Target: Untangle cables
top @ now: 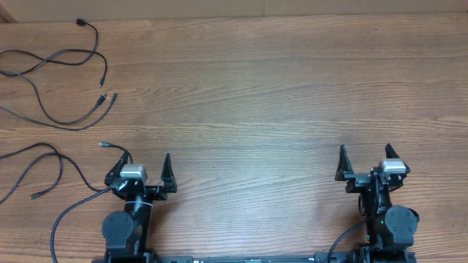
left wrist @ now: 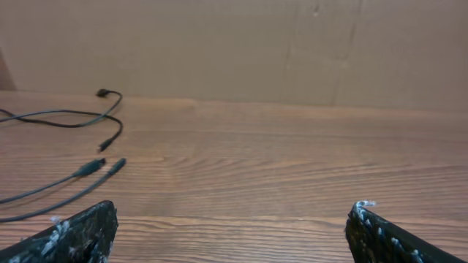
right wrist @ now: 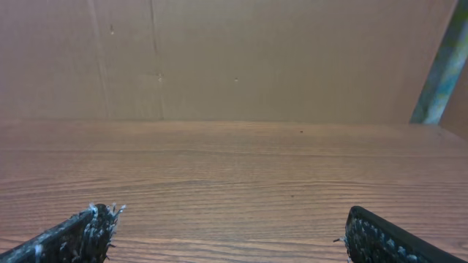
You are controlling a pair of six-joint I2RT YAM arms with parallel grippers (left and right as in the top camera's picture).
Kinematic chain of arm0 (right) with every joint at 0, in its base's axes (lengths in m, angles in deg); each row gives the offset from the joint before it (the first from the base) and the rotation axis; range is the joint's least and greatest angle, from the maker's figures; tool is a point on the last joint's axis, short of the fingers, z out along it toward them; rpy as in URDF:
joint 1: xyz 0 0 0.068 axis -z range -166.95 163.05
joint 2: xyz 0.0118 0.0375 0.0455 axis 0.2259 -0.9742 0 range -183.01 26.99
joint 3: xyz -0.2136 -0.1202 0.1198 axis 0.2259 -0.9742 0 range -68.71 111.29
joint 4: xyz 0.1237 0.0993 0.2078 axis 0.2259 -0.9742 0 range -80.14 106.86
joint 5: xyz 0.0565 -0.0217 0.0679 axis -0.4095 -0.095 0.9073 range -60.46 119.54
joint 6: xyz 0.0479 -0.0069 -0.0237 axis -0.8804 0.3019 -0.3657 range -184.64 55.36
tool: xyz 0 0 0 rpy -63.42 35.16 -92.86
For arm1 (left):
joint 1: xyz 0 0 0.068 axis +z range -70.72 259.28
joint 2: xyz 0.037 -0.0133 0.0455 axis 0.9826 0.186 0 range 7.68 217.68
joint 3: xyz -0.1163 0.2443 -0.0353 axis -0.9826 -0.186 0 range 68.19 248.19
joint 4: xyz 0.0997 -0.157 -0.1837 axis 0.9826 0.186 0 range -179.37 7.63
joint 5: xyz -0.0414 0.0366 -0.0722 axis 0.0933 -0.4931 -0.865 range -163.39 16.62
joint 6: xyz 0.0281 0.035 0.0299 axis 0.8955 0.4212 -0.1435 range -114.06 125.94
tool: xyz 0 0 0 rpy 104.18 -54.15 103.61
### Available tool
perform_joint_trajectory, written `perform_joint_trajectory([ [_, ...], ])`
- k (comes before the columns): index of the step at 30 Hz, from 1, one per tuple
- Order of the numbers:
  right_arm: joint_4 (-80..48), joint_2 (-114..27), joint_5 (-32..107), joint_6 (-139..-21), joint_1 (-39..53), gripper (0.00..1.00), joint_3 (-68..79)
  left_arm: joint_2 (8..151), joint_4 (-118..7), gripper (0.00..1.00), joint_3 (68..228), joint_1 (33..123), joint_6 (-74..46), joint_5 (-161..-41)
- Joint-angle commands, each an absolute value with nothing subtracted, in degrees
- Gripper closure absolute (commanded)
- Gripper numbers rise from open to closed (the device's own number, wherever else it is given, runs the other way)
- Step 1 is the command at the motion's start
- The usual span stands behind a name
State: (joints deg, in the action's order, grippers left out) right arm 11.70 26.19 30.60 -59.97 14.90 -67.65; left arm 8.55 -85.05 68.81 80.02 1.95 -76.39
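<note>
Several thin black cables lie loose at the table's left side. One strand runs from a plug [top: 80,23] near the far edge in a loop to an end [top: 102,79]; two plug ends [top: 103,98] lie side by side below it. Another strand [top: 104,145] ends just left of my left gripper [top: 142,161], which stands open and holds nothing. The left wrist view shows the paired plugs [left wrist: 95,167] ahead and to the left of that open gripper [left wrist: 232,212]. My right gripper [top: 365,153] [right wrist: 230,215] is open over bare wood, far from the cables.
A brown cardboard wall [left wrist: 241,44] stands behind the table's far edge. A thicker black arm wire [top: 69,212] curves beside the left arm's base. A pale upright post [right wrist: 442,66] shows at the far right.
</note>
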Motion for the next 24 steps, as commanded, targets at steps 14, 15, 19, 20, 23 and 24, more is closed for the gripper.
perform_joint_trajectory([
  [14, 12.0, 26.8, 30.3, -60.3, 15.0, 0.00, -68.2, 7.8, -84.9, 0.00, 68.4, 79.6, 4.7, -69.8],
  [15, 12.0, 26.8, 30.3, -60.3, 15.0, 0.00, -68.2, 7.8, -84.9, 0.00, 68.4, 79.6, 4.8, -69.8],
  [19, 12.0, 26.8, 30.3, -60.3, 15.0, 0.00, -68.2, 7.8, -84.9, 0.00, 68.4, 79.6, 6.3, -69.8],
  [20, 12.0, 26.8, 30.3, -60.3, 15.0, 0.00, -68.2, 7.8, -84.9, 0.00, 68.4, 79.6, 6.5, -69.8],
  [23, 12.0, 26.8, 30.3, -60.3, 15.0, 0.00, -68.2, 7.8, -84.9, 0.00, 68.4, 79.6, 7.3, -69.8],
  [24, 12.0, 26.8, 30.3, -60.3, 15.0, 0.00, -68.2, 7.8, -84.9, 0.00, 68.4, 79.6, 7.3, -69.8],
])
